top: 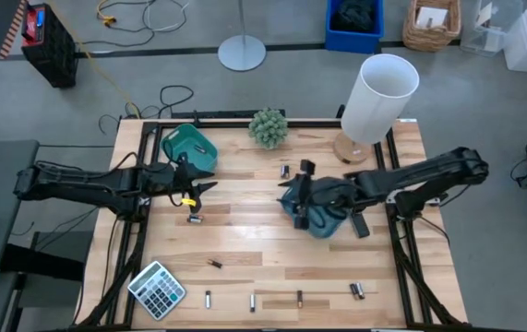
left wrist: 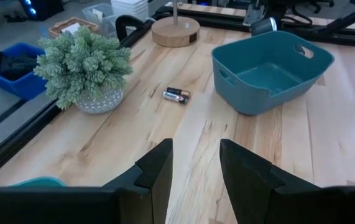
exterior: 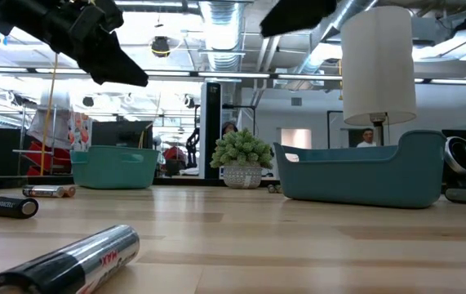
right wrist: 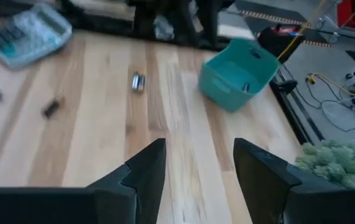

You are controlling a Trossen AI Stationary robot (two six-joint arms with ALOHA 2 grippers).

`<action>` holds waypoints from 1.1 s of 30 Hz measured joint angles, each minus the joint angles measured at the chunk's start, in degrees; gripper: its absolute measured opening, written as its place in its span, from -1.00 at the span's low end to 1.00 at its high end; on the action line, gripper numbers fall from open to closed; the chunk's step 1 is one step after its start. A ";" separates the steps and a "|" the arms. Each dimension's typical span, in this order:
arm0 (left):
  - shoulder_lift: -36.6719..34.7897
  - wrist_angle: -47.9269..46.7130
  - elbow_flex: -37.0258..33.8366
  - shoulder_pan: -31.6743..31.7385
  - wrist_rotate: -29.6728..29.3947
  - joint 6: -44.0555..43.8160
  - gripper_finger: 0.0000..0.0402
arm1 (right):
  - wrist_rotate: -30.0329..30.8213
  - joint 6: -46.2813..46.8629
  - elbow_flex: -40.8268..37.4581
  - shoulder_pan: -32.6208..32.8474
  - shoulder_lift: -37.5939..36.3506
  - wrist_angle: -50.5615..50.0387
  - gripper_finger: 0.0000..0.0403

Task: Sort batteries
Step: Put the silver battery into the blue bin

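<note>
Hovering empty-jawed, the left gripper (top: 192,187) and right gripper (top: 300,195) each hang by a tray (top: 189,146) — poised to sort; batteries (top: 195,219) lie scattered, mostly along the near edge.

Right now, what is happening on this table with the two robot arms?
The two arms are sorting batteries into teal trays on a wooden table. The left gripper hangs open and empty beside the left tray, above a battery lying on the wood. The right gripper is also open and empty, at the right tray. Two batteries lie near the potted plant, and several more are spread along the front edge near the calculator.
</note>
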 joint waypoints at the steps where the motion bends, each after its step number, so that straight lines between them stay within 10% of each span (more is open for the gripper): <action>1: -0.01 0.08 0.00 0.00 -0.01 0.01 -0.37 | -0.04 -0.83 0.00 -0.41 1.07 0.64 0.02; 11: -0.01 -0.09 0.00 0.00 -0.01 -0.22 -0.37 | -6.15 -0.29 3.74 -6.97 8.31 -0.88 0.02; 33: 2.80 1.18 0.00 0.04 -0.05 0.68 -0.37 | -13.57 -15.21 19.50 1.92 24.07 -0.57 0.02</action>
